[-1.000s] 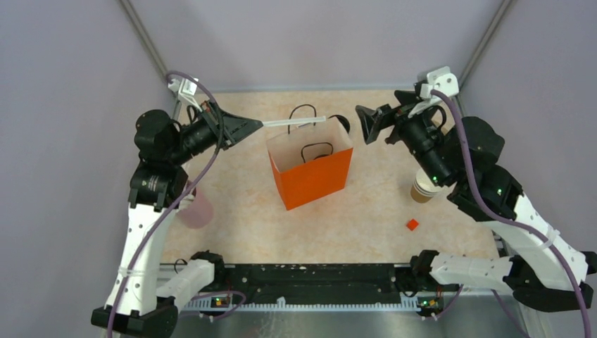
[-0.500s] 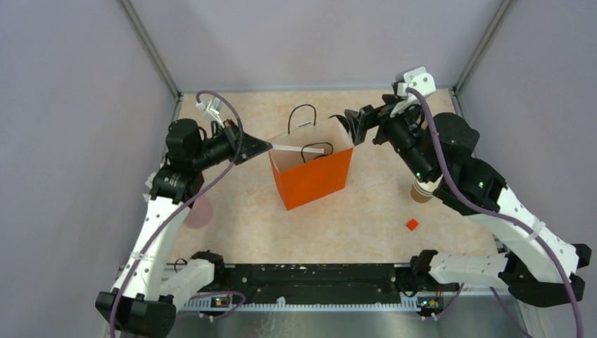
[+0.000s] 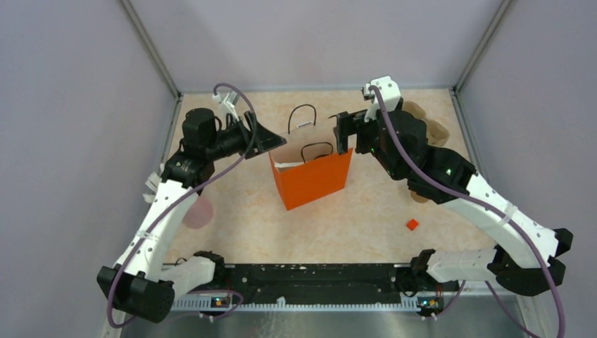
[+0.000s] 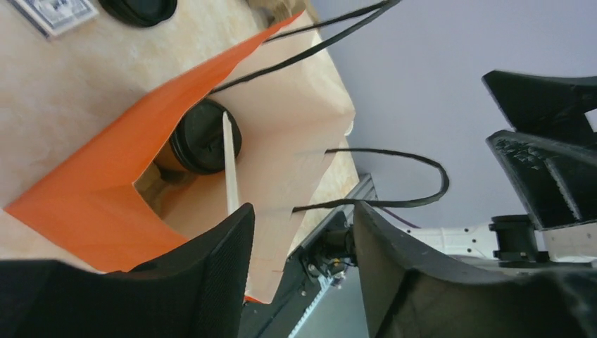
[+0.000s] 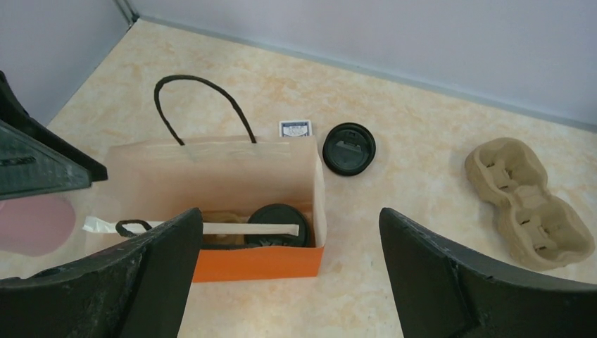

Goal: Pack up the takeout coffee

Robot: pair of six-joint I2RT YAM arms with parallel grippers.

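The takeout coffee (image 5: 279, 217) sits in the bag (image 5: 211, 169) beneath a straw (image 5: 239, 229); a lid (image 5: 348, 148) lies behind, a carrier (image 5: 528, 203) farther right.

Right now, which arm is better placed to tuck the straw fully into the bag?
Probably left. The left gripper, open, sits at the orange bag's left rim beside the straw's protruding end; the right gripper hovers open at the opposite corner.

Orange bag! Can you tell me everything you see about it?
The orange bag looks like paper, bright orange outside and pale tan inside, with two thin black loop handles. It stands upright on the table with its top open. Inside sits a tan cup with a black lid, and a white wrapped straw lies across that lid.
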